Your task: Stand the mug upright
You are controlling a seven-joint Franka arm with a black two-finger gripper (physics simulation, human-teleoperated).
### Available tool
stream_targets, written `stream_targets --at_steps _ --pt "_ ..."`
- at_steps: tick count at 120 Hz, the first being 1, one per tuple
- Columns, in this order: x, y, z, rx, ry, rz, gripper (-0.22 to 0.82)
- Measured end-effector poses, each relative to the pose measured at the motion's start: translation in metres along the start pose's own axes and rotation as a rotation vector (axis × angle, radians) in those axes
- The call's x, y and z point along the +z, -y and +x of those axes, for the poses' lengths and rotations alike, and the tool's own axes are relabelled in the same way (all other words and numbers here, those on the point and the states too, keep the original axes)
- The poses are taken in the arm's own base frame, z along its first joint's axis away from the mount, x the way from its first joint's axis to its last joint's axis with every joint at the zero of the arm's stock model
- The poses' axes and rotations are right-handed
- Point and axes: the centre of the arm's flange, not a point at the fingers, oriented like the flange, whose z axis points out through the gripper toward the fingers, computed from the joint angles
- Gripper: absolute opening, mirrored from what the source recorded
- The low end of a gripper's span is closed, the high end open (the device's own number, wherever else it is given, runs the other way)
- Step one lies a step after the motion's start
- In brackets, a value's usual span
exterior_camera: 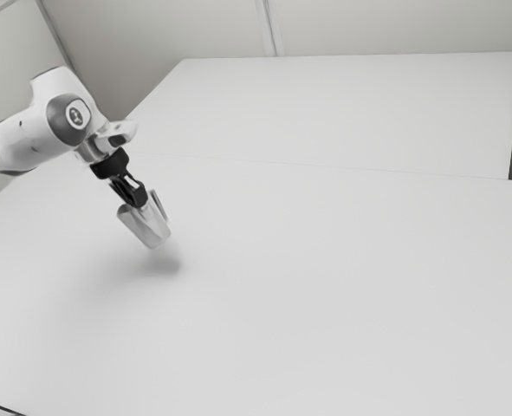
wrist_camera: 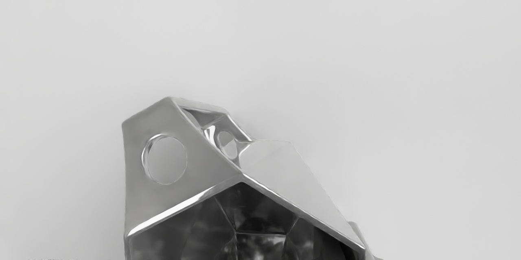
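My gripper (exterior_camera: 138,200) is closing on the mug (exterior_camera: 145,227) and holding it in the air, tilted, nearer the tabletop's edge on the exterior view's left than its opposite edge. Its mouth is facing back toward my hand, and in the wrist view its dark interior is showing beside shiny, flat-sided walls. Below, a soft shadow (exterior_camera: 165,264) is lying on the white tabletop (exterior_camera: 325,286). Farthest off, a pale wall (exterior_camera: 368,26) is standing beyond the tabletop's far edge.
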Motion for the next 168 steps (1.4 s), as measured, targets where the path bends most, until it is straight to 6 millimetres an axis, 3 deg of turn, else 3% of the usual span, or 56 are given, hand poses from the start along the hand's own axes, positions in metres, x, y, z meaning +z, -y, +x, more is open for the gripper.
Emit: stream_targets --at_steps 16,37,55,61,85,99,120,134,151,168 --pt "0.022 -0.003 0.005 -0.035 -0.006 0.114 -0.18" --pt "0.049 -0.023 0.004 -0.056 0.015 0.216 -0.18" --pt "0.075 -0.018 -0.004 -0.129 0.032 0.23 -0.14" --pt "0.08 -0.017 -0.004 -0.15 0.031 0.233 -0.08" --pt "0.077 -0.03 0.005 -0.194 -0.001 0.245 0.32" --pt "0.05 -0.035 0.011 -0.219 -0.043 0.257 0.44" --pt "-0.05 -0.042 0.05 -0.247 -0.11 0.266 0.53" --pt "-0.104 -0.055 0.064 -0.253 -0.114 0.266 0.56" --pt "-0.146 -0.076 0.084 -0.242 -0.1 0.257 0.58" --pt "-0.151 -0.083 0.082 -0.257 -0.044 0.235 0.59"
